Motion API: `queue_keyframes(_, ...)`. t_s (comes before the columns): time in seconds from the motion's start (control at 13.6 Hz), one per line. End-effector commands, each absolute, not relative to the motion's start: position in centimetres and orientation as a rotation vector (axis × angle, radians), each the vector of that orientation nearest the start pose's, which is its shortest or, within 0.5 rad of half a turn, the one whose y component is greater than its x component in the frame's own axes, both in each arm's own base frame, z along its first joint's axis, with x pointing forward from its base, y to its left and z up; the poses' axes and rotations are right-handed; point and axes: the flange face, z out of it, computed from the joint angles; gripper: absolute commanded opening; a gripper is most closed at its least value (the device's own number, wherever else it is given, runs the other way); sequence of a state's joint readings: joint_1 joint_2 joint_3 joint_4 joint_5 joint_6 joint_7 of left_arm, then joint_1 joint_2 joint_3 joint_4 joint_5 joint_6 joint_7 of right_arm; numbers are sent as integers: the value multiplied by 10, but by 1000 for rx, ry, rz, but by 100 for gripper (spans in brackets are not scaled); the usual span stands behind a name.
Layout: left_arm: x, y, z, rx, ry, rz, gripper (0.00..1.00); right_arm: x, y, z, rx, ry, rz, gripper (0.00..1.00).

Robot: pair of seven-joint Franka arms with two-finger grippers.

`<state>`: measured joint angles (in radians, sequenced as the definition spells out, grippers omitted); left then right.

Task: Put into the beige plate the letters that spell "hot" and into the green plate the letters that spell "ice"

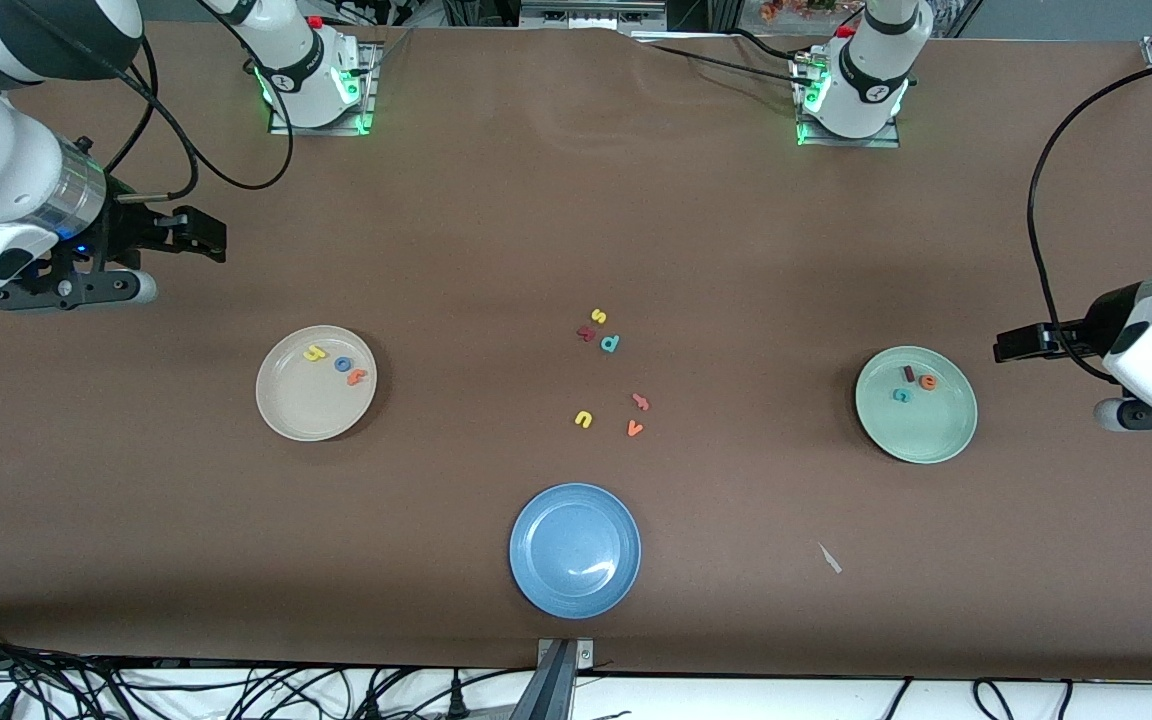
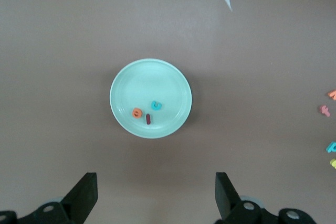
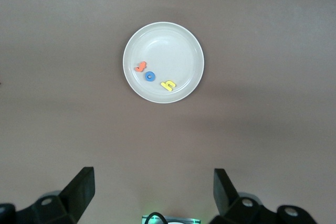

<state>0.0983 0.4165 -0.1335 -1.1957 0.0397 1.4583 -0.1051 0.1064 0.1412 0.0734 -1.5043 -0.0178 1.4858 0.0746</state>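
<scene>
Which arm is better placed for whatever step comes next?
Neither: h, o, t lie in the beige plate, i, c, e in the green plate. Left gripper and right gripper wait open, empty.

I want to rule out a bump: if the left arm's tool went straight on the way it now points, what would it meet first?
Probably bare table, short of the green plate. The left tool hangs open, pointing down with nothing between its fingers; depth is unclear.
</scene>
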Motion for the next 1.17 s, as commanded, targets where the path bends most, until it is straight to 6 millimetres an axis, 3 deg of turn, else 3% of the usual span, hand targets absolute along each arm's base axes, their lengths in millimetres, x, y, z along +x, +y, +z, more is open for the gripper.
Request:
queue_keyframes(0.0, 653, 2, 545, -3142, -87, 202, 99, 576, 94, 580, -3148, -157, 223, 100)
queue_keyframes(0.22, 654, 6, 541, -3143, -65, 211, 100, 567, 95, 598, -3144, -161, 187, 100)
queue_keyframes(0.37, 654, 6, 542, -3147, -17, 209, 100, 566, 100, 600, -3144, -173, 168, 100)
queue_keyframes(0.51, 654, 5, 541, -3146, -14, 214, 100, 572, 98, 591, -3145, -161, 185, 100)
queue_keyframes(0.95, 653, 6, 541, -3148, -9, 219, 100, 576, 90, 590, -3154, -167, 164, 100)
queue_keyframes(1.1, 654, 15, 540, -3149, -14, 221, 100, 577, 89, 589, -3156, -162, 164, 100)
